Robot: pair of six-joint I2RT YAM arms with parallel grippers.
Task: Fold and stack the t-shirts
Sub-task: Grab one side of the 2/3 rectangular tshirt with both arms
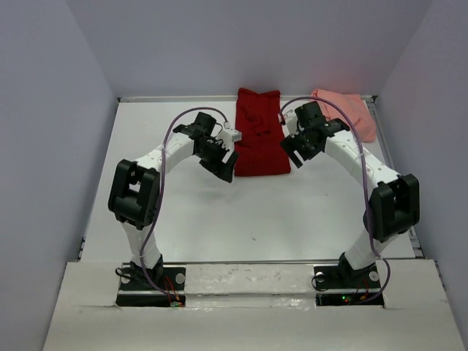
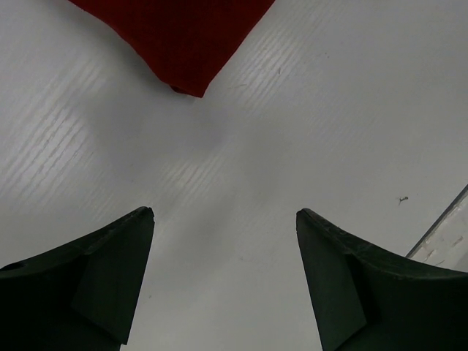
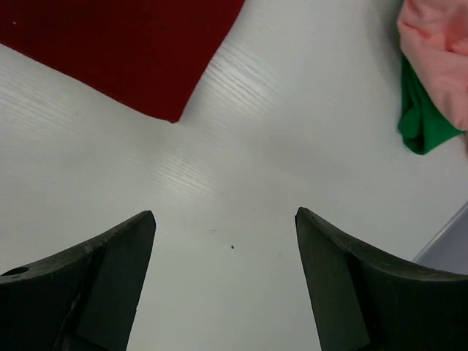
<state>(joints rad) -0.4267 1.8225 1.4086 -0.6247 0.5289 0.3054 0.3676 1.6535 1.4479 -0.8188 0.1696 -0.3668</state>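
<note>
A dark red t-shirt (image 1: 257, 135) lies folded in a long rectangle at the back middle of the white table (image 1: 241, 219). Its near corners show in the left wrist view (image 2: 183, 36) and the right wrist view (image 3: 124, 51). A salmon pink t-shirt (image 1: 347, 111) sits bunched at the back right, also in the right wrist view (image 3: 439, 51), with green fabric (image 3: 420, 121) under its edge. My left gripper (image 1: 225, 170) hangs open just left of the red shirt's near left corner. My right gripper (image 1: 296, 155) hangs open by the near right corner. Both hold nothing.
Grey walls close in the table on the left, back and right. A raised rail (image 1: 395, 168) runs along the table's right edge. The arm bases (image 1: 150, 281) stand on the near ledge.
</note>
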